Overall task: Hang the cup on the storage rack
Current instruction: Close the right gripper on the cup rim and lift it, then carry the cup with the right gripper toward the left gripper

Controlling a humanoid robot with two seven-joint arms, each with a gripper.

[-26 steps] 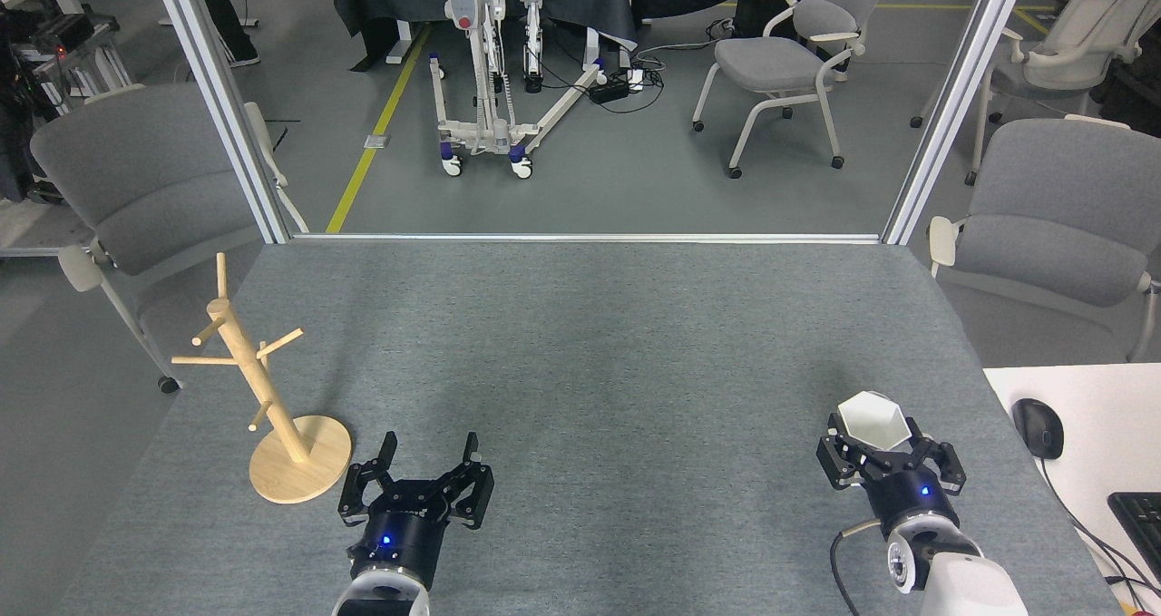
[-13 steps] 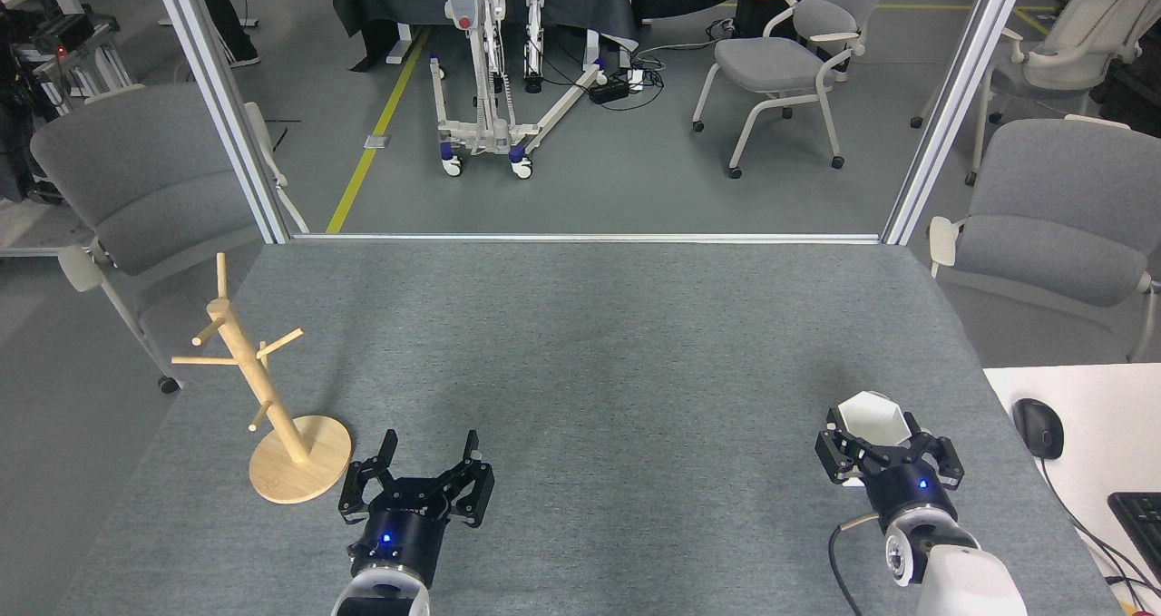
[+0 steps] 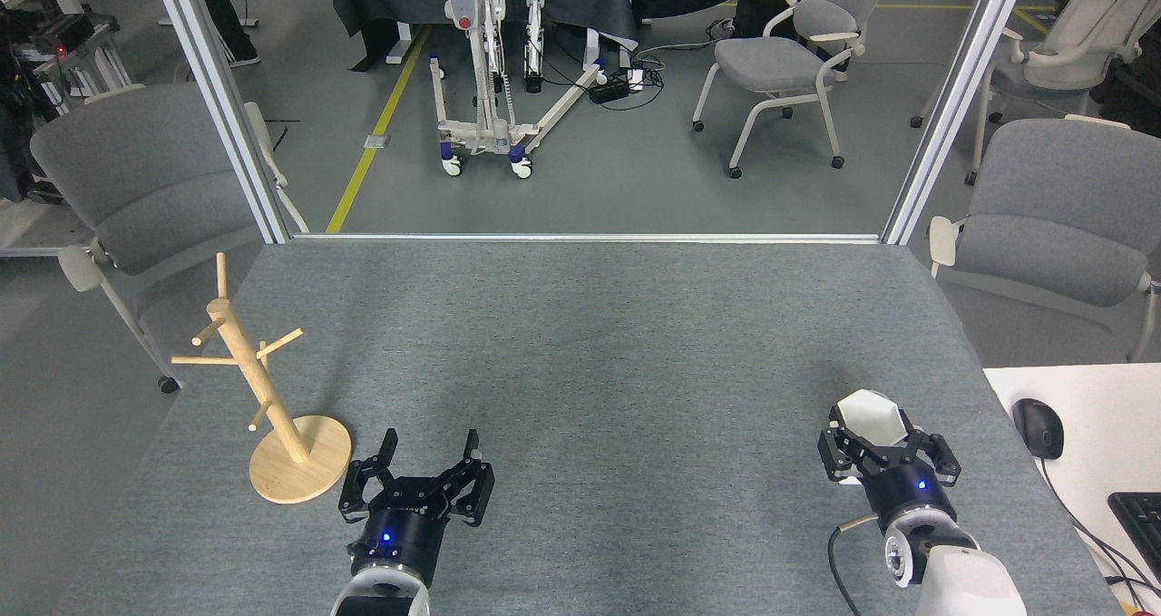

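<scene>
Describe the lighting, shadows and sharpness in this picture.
Head view: even, soft overhead light; the rack casts only a faint shadow on the grey table; the white cup is bright, without glare; focus sharp throughout; straight frame posts lean outward toward the top corners.

A: What sort of place is this?

B: A robotics lab or test room. The grey felt-covered table (image 3: 580, 371) stands inside a frame of silver aluminium posts (image 3: 218, 99), like a test cell.

A: What else shows it?

B: A white wheeled lifting stand (image 3: 485, 63) sits on the grey floor with black cables and a power strip (image 3: 626, 81) beside it, and a yellow floor line (image 3: 376, 126) marks a lane. Grey padded office chairs (image 3: 780, 53) stand about, and a white desk with a black computer mouse (image 3: 1039, 427) sits at the right.
</scene>
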